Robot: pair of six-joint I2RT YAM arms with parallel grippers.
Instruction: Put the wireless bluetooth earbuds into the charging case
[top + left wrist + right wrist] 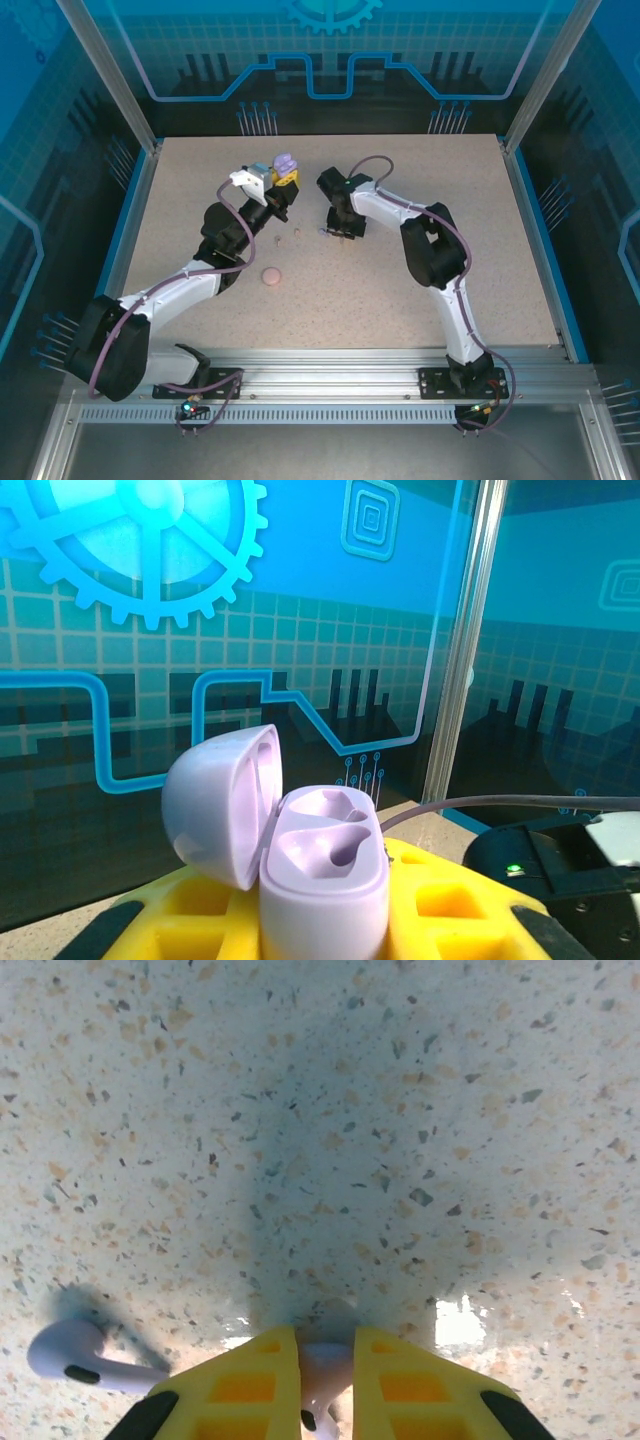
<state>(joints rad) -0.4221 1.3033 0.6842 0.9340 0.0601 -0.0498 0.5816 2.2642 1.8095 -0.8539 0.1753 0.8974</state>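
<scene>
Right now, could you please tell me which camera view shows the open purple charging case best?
The left wrist view: the purple charging case sits close up, lid open, both wells visibly empty, between yellow fingers. The top external view gives a tiny purple shape at the left gripper.

My purple charging case (pixel 325 880) stands upright in my left pincer (pixel 287 180), its lid (pixel 220 800) swung open to one side and both wells empty. One pale earbud (pixel 322 1365) sits on the surface (pixel 400 1110) between my right pincer's (pixel 325 1345) fingers. Another pale earbud (pixel 70 1352) lies near it. The pink case (pixel 270 276) rests shut.
</scene>
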